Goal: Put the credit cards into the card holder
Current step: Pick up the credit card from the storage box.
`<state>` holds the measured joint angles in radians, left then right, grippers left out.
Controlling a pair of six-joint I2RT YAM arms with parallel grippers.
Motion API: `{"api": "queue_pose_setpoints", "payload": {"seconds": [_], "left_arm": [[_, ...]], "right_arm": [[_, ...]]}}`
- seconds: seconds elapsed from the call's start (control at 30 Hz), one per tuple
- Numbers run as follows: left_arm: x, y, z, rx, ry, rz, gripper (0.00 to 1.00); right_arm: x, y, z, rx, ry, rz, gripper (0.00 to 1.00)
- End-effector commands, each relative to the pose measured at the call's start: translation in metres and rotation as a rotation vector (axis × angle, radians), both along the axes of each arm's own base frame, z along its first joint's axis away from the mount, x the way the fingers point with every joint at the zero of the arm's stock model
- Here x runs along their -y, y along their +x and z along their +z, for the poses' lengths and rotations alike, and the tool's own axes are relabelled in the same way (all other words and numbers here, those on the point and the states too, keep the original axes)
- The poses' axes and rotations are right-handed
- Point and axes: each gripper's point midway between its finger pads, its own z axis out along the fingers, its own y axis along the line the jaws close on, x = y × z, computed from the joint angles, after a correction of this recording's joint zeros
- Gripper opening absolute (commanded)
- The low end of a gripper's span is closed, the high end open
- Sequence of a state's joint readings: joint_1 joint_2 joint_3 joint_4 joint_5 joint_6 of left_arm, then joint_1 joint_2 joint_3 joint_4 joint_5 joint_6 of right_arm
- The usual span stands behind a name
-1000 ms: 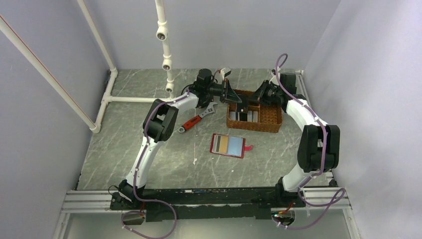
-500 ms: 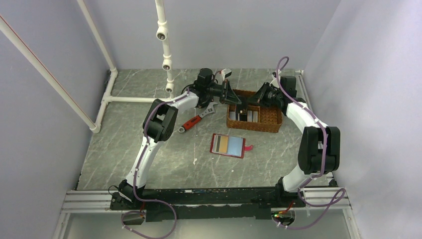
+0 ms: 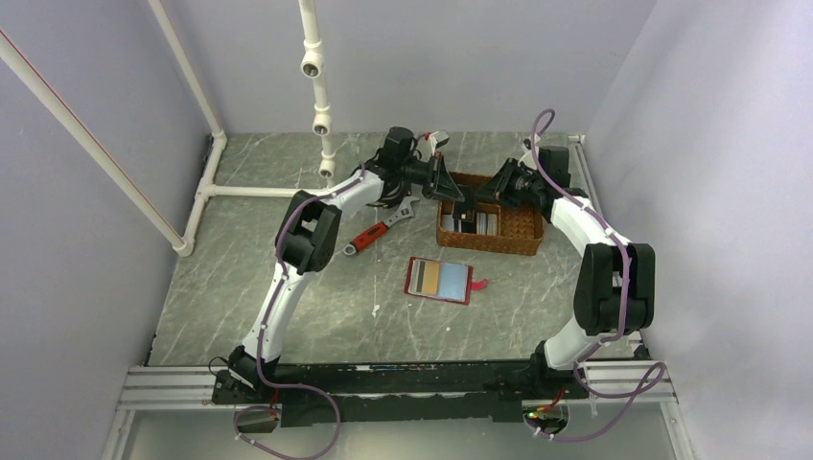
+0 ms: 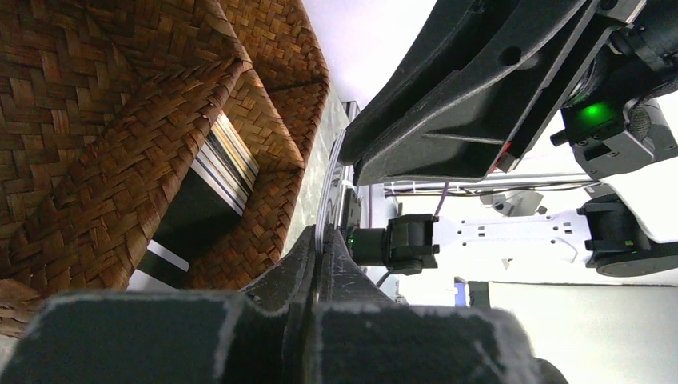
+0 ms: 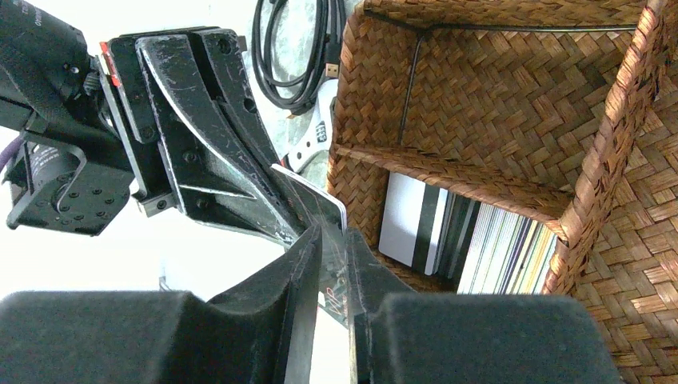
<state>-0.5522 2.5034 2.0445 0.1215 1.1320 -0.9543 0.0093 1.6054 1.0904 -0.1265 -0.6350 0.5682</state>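
Note:
The card holder (image 3: 439,279) lies open on the table, with a tan card (image 3: 429,277) and a pale blue card (image 3: 454,279) in its slots. Both grippers meet over the wicker basket's (image 3: 489,247) left side. My left gripper (image 3: 458,196) (image 4: 324,240) is shut on the edge of a dark credit card (image 4: 326,208) (image 5: 324,208). My right gripper (image 3: 479,196) (image 5: 332,240) straddles the same card with its jaws slightly apart; a sliver of daylight shows beside the card. More credit cards (image 5: 480,240) (image 4: 208,192) stand on edge in a basket compartment.
A red-handled wrench (image 3: 379,230) lies left of the basket. White pipes (image 3: 316,86) rise at the back left, and a black cable (image 5: 292,48) lies coiled left of the basket. The basket's woven dividers (image 5: 448,172) sit close below both grippers.
The right gripper's jaws have eased apart around the card. The left gripper stays shut on it, and its arm has shifted slightly; the card holder has not moved.

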Motion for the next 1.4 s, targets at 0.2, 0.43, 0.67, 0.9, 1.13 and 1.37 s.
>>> {"api": "queue_pose_setpoints", "payload": {"seconds": [0.2,0.43,0.67,0.9,1.13,1.37], "left_arm": [[-0.003,0.019,-0.03,0.047,0.124,0.12,0.0],[-0.005,0.025,-0.024,0.045,0.113,0.159,0.0],[-0.007,0.02,0.0,0.041,0.028,0.133,0.0],[-0.005,0.008,0.037,-0.021,-0.115,0.082,0.0],[-0.005,0.001,0.047,-0.083,-0.179,0.064,0.03],[-0.002,0.001,0.037,-0.121,-0.152,0.065,0.18]], "right_arm": [[-0.022,-0.008,0.048,0.114,0.08,0.098,0.24],[-0.026,-0.012,0.047,0.096,0.13,0.097,0.32],[0.002,-0.007,0.017,0.032,-0.051,0.028,0.48],[-0.01,-0.016,0.0,0.02,0.014,0.101,0.63],[-0.015,-0.014,-0.01,-0.034,0.072,0.096,0.58],[-0.024,-0.016,-0.008,-0.044,0.192,0.113,0.29]]}}
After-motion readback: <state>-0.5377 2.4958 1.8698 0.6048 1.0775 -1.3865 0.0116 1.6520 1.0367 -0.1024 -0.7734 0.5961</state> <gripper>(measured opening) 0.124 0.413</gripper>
